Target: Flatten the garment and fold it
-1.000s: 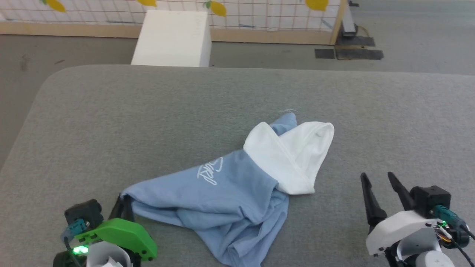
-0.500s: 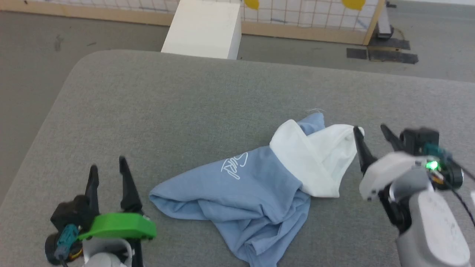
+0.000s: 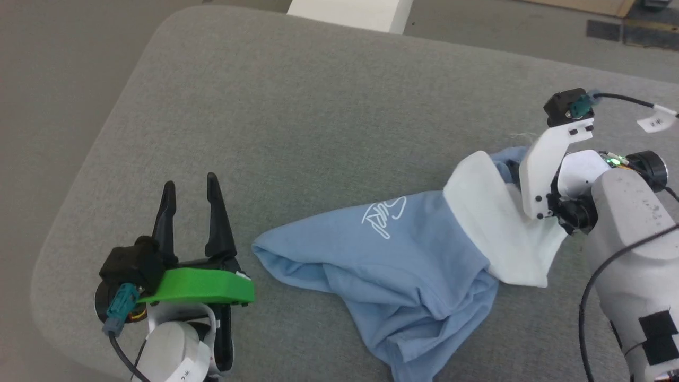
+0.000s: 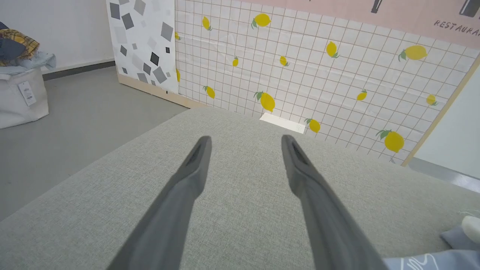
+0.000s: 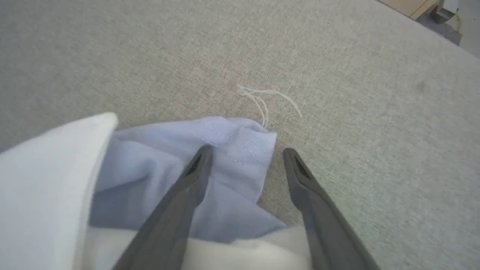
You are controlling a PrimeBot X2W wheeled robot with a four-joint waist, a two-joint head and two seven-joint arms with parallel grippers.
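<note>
The garment (image 3: 403,249), a light blue shirt with a white script logo (image 3: 384,215) and a white fabric section (image 3: 493,233), lies crumpled on the grey padded surface (image 3: 318,106). My left gripper (image 3: 191,183) stands open a short way left of the garment's near corner, touching nothing. In the left wrist view the same gripper (image 4: 244,140) has bare padding between its fingers, and the garment (image 4: 431,260) shows at the lower right. My right arm's white wrist bracket (image 3: 546,159) hangs over the garment's far end. My right gripper (image 5: 246,152) is open, its fingers straddling the edge of the blue cloth (image 5: 225,138).
A white box (image 3: 350,8) stands on the floor beyond the padded surface, whose rounded left corner (image 3: 63,223) drops to the floor. A loose white thread (image 5: 262,97) lies by the cloth. A lemon-patterned wall (image 4: 318,67) and a bag of clothes (image 4: 22,86) stand farther off.
My left gripper let go of the garment's left corner, opened and drew back left. My right arm moved forward over the garment's far white end. The head camera turned and tilted down.
</note>
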